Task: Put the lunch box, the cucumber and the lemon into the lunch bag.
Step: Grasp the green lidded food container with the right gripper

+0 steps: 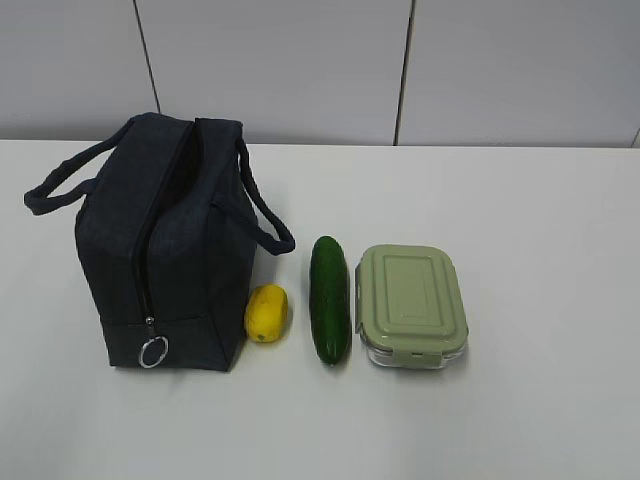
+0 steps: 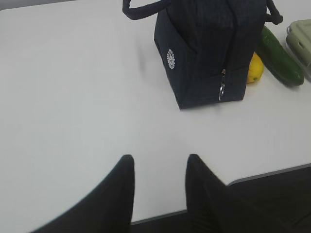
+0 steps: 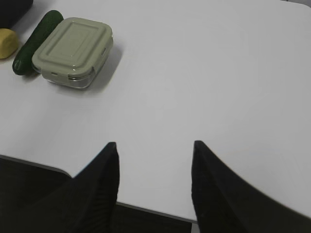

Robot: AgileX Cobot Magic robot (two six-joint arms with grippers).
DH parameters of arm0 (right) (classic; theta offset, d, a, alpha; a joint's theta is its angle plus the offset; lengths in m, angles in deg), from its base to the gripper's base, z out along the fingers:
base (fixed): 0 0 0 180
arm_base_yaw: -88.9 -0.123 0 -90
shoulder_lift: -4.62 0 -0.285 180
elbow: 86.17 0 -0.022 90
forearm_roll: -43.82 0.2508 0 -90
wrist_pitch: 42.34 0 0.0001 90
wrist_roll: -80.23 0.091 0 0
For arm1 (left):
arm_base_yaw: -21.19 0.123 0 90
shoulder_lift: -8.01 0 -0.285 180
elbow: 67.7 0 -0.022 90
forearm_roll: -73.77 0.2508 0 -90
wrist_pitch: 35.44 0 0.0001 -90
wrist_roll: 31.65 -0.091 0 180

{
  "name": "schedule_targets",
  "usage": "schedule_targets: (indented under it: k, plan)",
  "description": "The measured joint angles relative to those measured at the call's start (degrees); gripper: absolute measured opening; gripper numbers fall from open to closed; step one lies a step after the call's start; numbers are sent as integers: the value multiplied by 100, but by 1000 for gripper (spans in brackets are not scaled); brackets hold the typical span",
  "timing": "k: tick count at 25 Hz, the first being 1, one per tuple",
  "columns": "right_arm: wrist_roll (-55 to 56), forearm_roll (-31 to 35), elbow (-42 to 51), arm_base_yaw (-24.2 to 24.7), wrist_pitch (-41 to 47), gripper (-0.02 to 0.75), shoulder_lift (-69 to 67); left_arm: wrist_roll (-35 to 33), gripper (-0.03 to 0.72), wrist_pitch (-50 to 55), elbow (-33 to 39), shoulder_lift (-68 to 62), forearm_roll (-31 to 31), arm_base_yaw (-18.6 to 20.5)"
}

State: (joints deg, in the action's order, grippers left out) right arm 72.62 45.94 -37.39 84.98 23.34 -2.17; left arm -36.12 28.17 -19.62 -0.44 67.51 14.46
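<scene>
The dark navy lunch bag (image 1: 165,250) stands upright on the white table at the left, its zipper shut at the near end and gaping at the far end, the ring pull (image 1: 153,351) hanging low at its front. The yellow lemon (image 1: 266,313) lies against the bag's right side. The dark green cucumber (image 1: 330,298) lies right of the lemon, touching the lunch box (image 1: 412,304) with its sage-green lid. The left gripper (image 2: 159,158) is open and empty over the near table edge, well short of the bag (image 2: 209,53). The right gripper (image 3: 154,144) is open and empty, well short of the lunch box (image 3: 74,50). Neither arm shows in the exterior view.
The table's near edge (image 2: 262,175) runs right behind both grippers. A light panelled wall (image 1: 400,60) stands behind the table. The bag's loop handles (image 1: 265,205) hang out to both sides.
</scene>
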Motion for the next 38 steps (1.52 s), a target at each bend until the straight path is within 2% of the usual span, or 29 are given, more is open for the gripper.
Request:
schedule_targets:
  k: [31, 38]
  plan:
    - [0, -35, -21, 0, 36, 365, 0, 0, 238, 0, 0, 0, 0, 0]
    - [382, -15, -247, 0, 246, 365, -1310, 0, 238, 0, 0, 0, 0, 0]
